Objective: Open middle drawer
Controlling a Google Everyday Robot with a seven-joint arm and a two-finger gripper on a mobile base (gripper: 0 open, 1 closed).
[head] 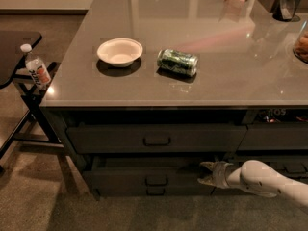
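We see the gripper [205, 173] at the right end of the middle drawer [115, 182], its 2 jaws partly closed, right of the handle [156, 180].

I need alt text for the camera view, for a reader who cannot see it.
The gripper, jaws apart, is low at the middle drawer front, right of its handle, under a grey counter. On the counter are a white bowl and a green can lying on its side.
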